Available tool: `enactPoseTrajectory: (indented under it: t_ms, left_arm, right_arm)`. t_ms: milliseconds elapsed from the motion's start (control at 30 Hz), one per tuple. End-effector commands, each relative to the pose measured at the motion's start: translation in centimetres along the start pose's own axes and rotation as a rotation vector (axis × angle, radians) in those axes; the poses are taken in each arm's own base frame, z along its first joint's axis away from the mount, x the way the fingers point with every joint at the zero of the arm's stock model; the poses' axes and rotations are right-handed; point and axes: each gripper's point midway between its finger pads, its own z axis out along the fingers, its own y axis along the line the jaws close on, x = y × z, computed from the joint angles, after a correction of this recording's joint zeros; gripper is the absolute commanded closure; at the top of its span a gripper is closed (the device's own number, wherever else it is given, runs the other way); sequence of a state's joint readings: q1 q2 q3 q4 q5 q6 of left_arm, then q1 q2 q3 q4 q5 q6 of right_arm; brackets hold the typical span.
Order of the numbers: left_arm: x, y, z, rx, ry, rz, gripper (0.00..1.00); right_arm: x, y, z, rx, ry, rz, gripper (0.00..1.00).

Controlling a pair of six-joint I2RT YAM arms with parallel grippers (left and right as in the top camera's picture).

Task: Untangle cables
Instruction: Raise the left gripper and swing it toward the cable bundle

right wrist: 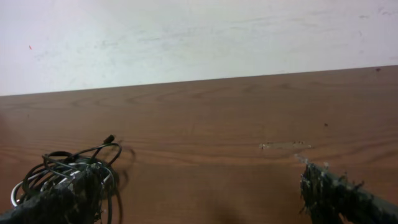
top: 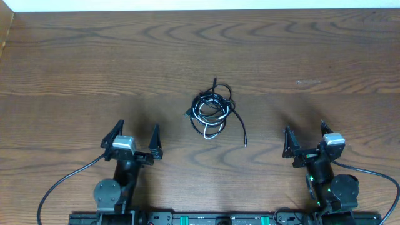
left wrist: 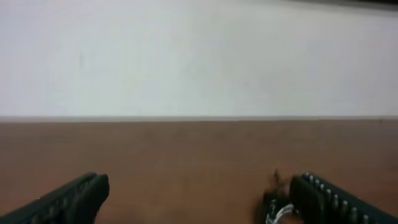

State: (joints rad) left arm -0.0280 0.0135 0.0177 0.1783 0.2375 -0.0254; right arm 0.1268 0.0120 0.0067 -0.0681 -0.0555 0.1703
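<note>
**Tangled bundle mid-surface, both end effectors wide and empty**

From overhead, the cables (top: 211,112) lie in one small knotted heap at the middle of the wooden surface (top: 94,62), well apart from both arms. Black loops wrap white strands, but the count of cords cannot be made out. One loose black end (top: 242,132) trails off to the right, and a short tip pokes out at the far side.

The left end effector (top: 138,125) stands wide open with nothing between its fingers, and so does the right end effector (top: 305,127).

The left wrist view is blurred. Only a scrap of the cables (left wrist: 273,202) shows at the bottom edge, beside one finger (left wrist: 329,196).

In the right wrist view, the near finger (right wrist: 56,202) covers the lower part of the cables (right wrist: 68,167), and the picture's edge cuts both fingers short.
</note>
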Motion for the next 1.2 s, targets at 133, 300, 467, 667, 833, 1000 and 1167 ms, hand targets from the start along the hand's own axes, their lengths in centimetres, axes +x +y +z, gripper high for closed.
enactPoseTrajectory:
  t_ms: [133,300,467,667,833,1000,1167]
  left_arm:
    - [-8.6,-2.5,-1.5,0.109,-0.301,0.071,0.02]
    - [-13.9,-4.0,-3.3,0.163,-0.426,0.103,0.02]
    - [-18.9,-4.9,-5.5,0.168,-0.496,0.120,0.02]
    - [-21.0,-5.1,-5.9,0.157,-0.364,0.088,0.02]
    - [-21.6,-5.9,-5.8,0.187,-0.206,0.046,0.02]
    - [-22.8,-6.2,-5.1,0.191,-0.042,-0.044,0.02]
    - [-22.2,-6.2,-3.5,0.186,0.172,-0.105,0.02]
  right_arm:
    - [0.1,0.1,0.0,-0.004,0.002,-0.015,0.01]
    - [0.1,0.1,0.0,-0.004,0.002,-0.015,0.01]
    - [0.1,0.1,0.0,-0.004,0.002,-0.015,0.01]
    - [0.1,0.1,0.0,-0.004,0.002,-0.015,0.01]
    - [0.1,0.1,0.0,-0.004,0.002,-0.015,0.01]
    - [0.1,0.1,0.0,-0.004,0.002,-0.015,0.01]
    - [0.1,0.1,0.0,-0.004,0.002,-0.015,0.01]
